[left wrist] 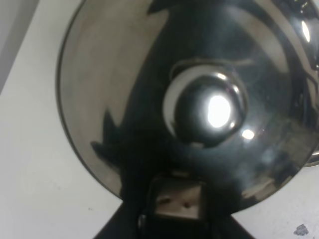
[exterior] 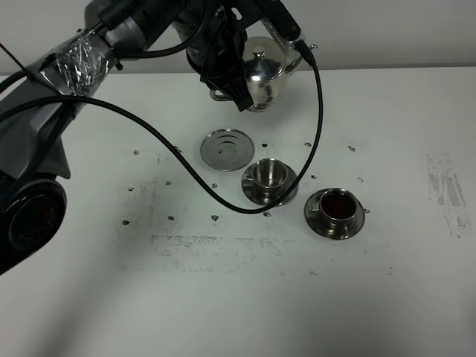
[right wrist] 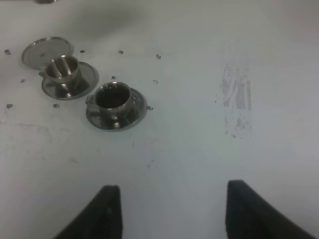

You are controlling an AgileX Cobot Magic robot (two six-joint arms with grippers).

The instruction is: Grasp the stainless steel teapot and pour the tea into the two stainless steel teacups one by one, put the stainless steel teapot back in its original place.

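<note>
The stainless steel teapot point(exterior: 265, 74) is upright at the far side of the table, behind the tray, spout to the right. My left gripper point(exterior: 227, 78) is at its handle side and shut on it; the handle is hidden. In the left wrist view the teapot's lid and knob point(left wrist: 209, 107) fill the picture. The flat round tray point(exterior: 227, 149) is bare. One teacup point(exterior: 269, 177) on its saucer looks empty. The other teacup point(exterior: 336, 208) holds dark tea. My right gripper point(right wrist: 172, 211) is open and empty, well short of the cups point(right wrist: 113, 99).
The white table point(exterior: 223, 297) has small dark specks and scuff marks. A black cable point(exterior: 186, 167) hangs from the left arm and loops low over the table beside the tray and the empty cup. The tray also shows in the right wrist view point(right wrist: 47, 50).
</note>
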